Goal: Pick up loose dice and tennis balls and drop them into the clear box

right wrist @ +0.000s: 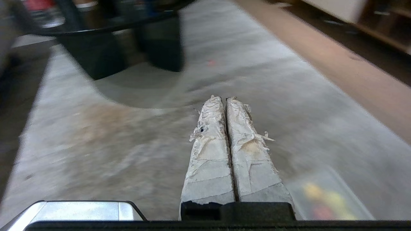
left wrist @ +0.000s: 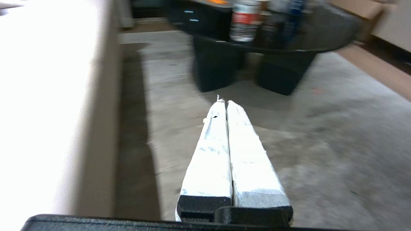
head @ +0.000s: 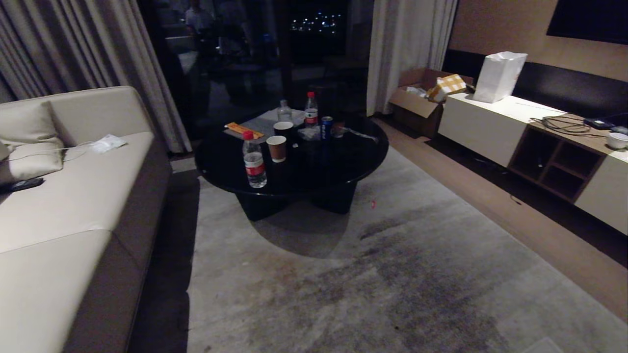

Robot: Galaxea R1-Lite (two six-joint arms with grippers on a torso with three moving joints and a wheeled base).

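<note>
The clear box (right wrist: 322,180) appears mainly in the right wrist view, on the carpet below my right gripper (right wrist: 223,98). Blurred yellow and red shapes (right wrist: 321,200) lie inside it; whether they are dice or tennis balls I cannot tell. No loose dice or tennis balls show on the carpet. My right gripper is shut with nothing between its taped fingers, held high over the carpet. My left gripper (left wrist: 225,102) is also shut and empty, high over the carpet beside the sofa. Neither arm shows in the head view.
A round black coffee table (head: 338,162) with water bottles (head: 254,159), paper cups and a can stands ahead on the grey carpet (head: 373,284). A beige sofa (head: 73,206) runs along the left, a low white cabinet (head: 490,127) along the right. A tiny red object (head: 373,204) lies by the table.
</note>
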